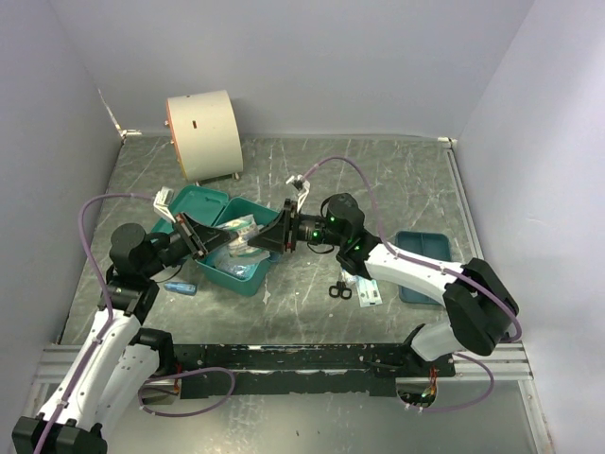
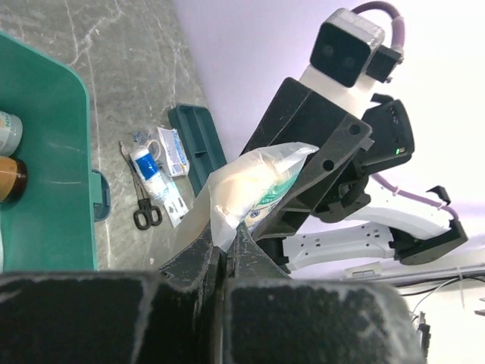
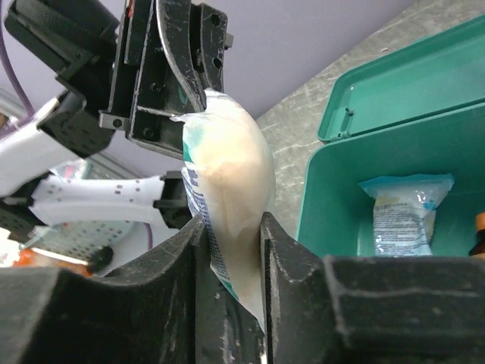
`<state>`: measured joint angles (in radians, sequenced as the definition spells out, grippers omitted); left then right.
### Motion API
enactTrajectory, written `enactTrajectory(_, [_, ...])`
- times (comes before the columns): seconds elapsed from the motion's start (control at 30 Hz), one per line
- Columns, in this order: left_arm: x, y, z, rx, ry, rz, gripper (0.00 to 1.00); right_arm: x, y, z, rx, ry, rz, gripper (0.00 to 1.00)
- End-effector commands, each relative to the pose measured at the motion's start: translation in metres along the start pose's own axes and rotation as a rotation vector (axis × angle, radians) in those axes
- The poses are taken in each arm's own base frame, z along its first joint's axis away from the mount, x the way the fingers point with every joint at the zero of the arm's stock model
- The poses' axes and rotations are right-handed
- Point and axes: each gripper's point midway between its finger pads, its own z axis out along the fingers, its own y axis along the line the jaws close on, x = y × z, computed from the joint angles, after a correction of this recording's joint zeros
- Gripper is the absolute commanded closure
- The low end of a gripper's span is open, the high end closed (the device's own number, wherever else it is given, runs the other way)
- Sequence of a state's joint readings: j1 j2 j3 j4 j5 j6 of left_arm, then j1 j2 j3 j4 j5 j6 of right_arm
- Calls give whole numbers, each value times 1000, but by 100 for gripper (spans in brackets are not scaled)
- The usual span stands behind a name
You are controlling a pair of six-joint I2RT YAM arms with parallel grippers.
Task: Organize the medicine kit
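From above, your left hand [image 1: 206, 242] and right hand [image 1: 267, 238] meet over the open medicine kit [image 1: 236, 281]. It sits on the desk [image 1: 378, 189] left of centre, with its lid lying open toward the far left. Both hands grip one soft white packet [image 1: 238, 235], the left hand on its left end and the right hand on its right end. As far as this view tells, the packet hangs above the far side of the tub.

In the left wrist view, your left hand [image 2: 227, 250] has its jaws together on a thin corner of the packet [image 2: 250, 178]. The kit [image 2: 53, 152] lies beside and below the hand, not straight under it. That corner grip looks slight. I judge the film could slip out if the right hand lets go first, or tear if the two hands pull apart.

In the right wrist view, your right hand [image 3: 231, 258] is clamped round the fat middle of the packet [image 3: 227, 174], squeezing it. The kit [image 3: 326, 220] lies to the right of this hand and below it, with a second packet [image 3: 402, 212] inside. If you release from off to the side, the packet may catch the rim or land on the desk
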<state>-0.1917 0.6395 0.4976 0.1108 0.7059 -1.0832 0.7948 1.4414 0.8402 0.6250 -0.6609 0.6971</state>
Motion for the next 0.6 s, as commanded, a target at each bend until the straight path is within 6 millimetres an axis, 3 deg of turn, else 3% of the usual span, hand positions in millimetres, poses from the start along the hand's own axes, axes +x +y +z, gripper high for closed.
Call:
enactTrajectory(0.0, [-12, -8, 2, 22, -60, -9, 93, -26, 21, 2, -64, -114, 16, 80])
enactTrajectory(0.03, [-13, -7, 1, 10, -66, 8, 91, -26, 19, 3, -60, -113, 23, 85])
enactTrajectory(0.13, [-16, 10, -3, -105, -84, 53, 66, -21, 11, 6, -28, -76, 36, 96])
enactTrajectory(0.27, [-33, 36, -20, -329, -150, 174, 30, -9, -9, 10, 50, 33, 29, 98])
enactTrajectory(0.33, [-46, 44, -34, -444, -198, 246, 24, -11, -18, 14, 93, 84, 9, 98])
enactTrajectory(0.4, [-62, 48, -50, -550, -257, 312, 20, 0, -35, 16, 163, 170, 15, 98])
enactTrajectory(0.57, [-95, 39, -82, -681, -407, 437, 19, 25, -71, 17, 280, 369, 5, 97])
